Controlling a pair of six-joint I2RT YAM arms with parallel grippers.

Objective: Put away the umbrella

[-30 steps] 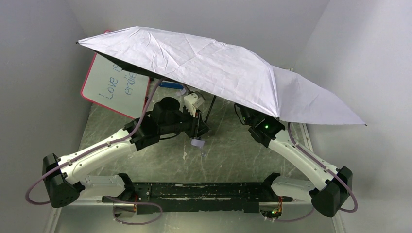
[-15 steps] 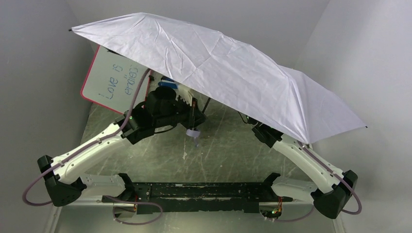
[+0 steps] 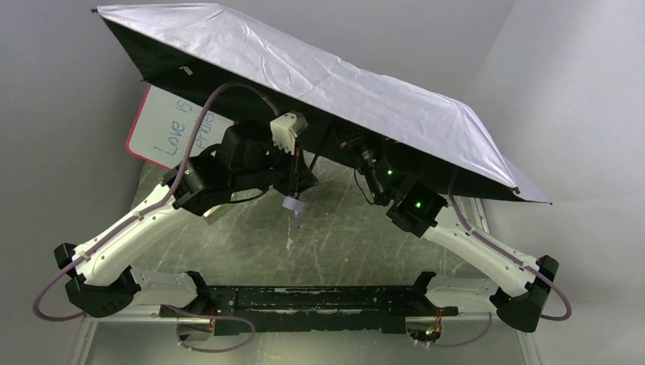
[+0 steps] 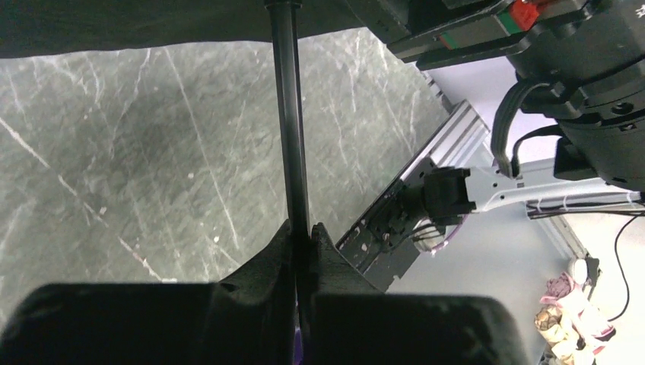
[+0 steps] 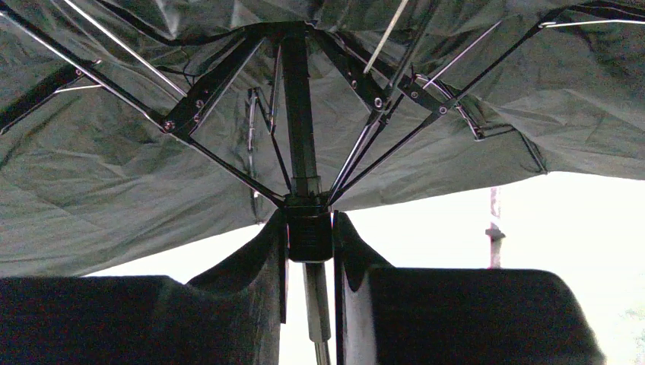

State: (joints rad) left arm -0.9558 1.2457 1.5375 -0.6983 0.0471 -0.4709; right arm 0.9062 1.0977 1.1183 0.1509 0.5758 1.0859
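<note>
Above the table (image 3: 342,236), the open umbrella (image 3: 319,84) sits tilted: your left gripper (image 4: 303,228) pinches its thin shaft (image 4: 287,114), right gripper (image 5: 309,220) clasps the runner (image 5: 309,239). Judged light, ribs (image 5: 220,161) fragile; hold these rigid parts only.

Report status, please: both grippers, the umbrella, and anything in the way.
Left gripper shut on shaft. Right gripper closed around runner. The umbrella fully open, tilted. Whiteboard stands behind, under its left side.
</note>
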